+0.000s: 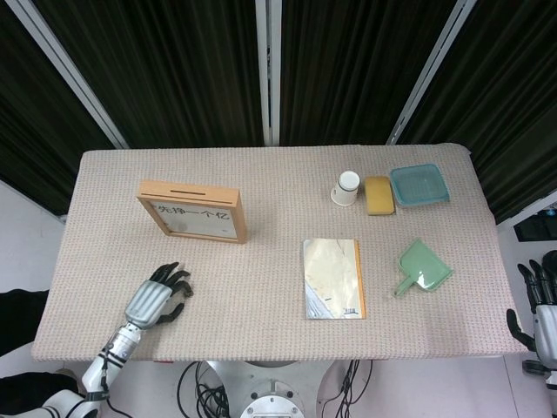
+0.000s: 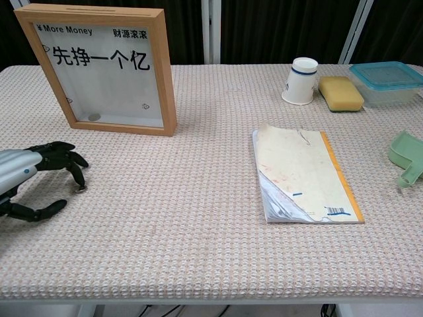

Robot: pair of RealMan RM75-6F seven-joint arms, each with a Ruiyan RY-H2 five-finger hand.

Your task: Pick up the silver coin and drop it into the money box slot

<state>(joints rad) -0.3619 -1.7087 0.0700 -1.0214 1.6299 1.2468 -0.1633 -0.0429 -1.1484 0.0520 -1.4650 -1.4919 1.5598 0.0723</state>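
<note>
— One hand close: left hand (image 2: 30, 177), fingers bent, thumb apart, holding nothing yet.
— And the silver coin (image 2: 80, 190)?
— Right at its fingertips, near the table's (image 1: 261, 287) front left corner. Right hand (image 1: 544, 305) far off, open.

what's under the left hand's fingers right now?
In the chest view the left hand arches over the table; the silver coin peeks out at one fingertip. The rest beneath is hidden.

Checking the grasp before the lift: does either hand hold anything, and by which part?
Nothing is plainly held. The left hand has a fingertip on the silver coin, which lies on the table; the right hand holds nothing.
</note>
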